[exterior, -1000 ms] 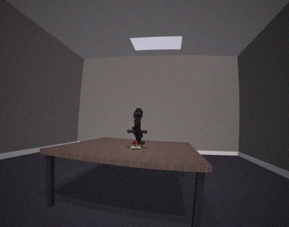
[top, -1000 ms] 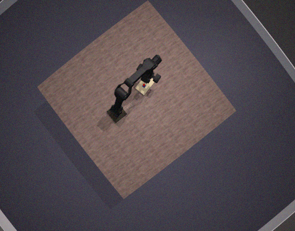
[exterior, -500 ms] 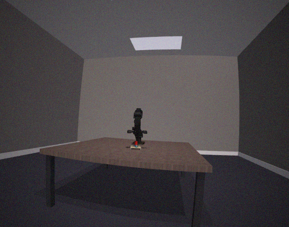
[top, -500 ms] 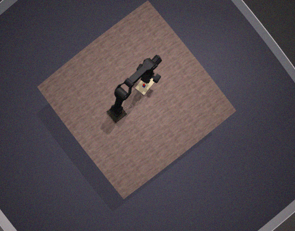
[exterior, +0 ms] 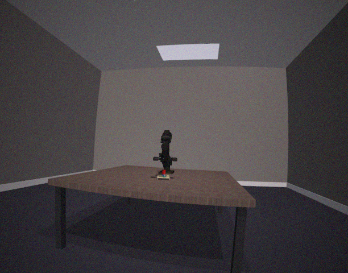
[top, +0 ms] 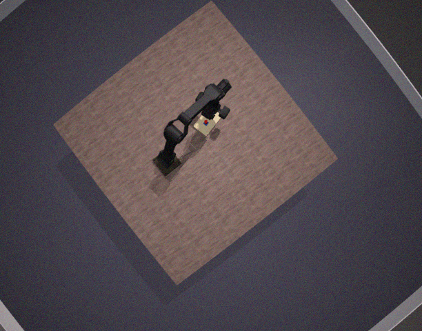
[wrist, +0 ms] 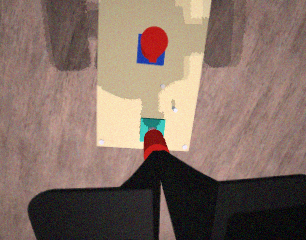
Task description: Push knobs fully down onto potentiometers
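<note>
The pale circuit board (wrist: 118,122) (top: 201,127) (exterior: 159,178) lies under the arm. In the wrist view a red knob (wrist: 154,41) stands over the blue potentiometer (wrist: 141,56) in the upper part. A second red knob (wrist: 153,138) stands tall over the teal potentiometer (wrist: 145,126), near the board's lower edge. My gripper (wrist: 158,156) is shut and empty. Its fingertips overlap the top of the knob over the teal potentiometer in the wrist view; whether they touch it I cannot tell. How far each knob sits above its potentiometer is not clear.
The wooden table (top: 239,199) (exterior: 124,185) bears the board and the arm's base (top: 166,163). Small pale pins show on the board between the potentiometers and at its lower corners. Shadows of the gripper fall on both sides of the board.
</note>
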You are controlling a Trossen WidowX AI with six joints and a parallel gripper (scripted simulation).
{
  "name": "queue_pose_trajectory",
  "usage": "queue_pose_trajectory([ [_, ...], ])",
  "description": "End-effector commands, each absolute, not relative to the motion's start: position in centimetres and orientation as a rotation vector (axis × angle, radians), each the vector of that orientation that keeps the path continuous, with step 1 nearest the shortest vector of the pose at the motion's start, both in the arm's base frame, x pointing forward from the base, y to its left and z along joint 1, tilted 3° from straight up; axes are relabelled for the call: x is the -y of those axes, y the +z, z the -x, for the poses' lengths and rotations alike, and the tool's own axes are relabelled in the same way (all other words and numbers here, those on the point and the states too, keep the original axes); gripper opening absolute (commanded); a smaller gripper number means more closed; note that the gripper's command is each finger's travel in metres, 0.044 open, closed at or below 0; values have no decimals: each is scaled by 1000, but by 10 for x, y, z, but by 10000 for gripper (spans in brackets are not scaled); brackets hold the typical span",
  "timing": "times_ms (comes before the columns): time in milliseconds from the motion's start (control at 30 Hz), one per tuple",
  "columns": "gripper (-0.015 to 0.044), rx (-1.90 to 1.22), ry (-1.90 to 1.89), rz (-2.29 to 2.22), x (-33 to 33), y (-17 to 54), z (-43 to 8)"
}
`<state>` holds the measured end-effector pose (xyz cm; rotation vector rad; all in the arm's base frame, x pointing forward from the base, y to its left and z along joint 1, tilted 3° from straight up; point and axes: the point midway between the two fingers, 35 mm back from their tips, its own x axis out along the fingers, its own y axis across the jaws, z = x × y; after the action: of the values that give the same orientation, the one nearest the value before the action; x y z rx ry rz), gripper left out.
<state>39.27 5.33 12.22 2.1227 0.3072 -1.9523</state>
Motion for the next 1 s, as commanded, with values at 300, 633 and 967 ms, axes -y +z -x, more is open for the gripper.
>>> queue_pose_trajectory([
  [300,0,-295,-1955,-2123,-52,122,-393],
  [633,0,-295,-1955,-2123,-52,118,-393],
  [967,0,-295,-1955,-2123,-52,117,-393],
])
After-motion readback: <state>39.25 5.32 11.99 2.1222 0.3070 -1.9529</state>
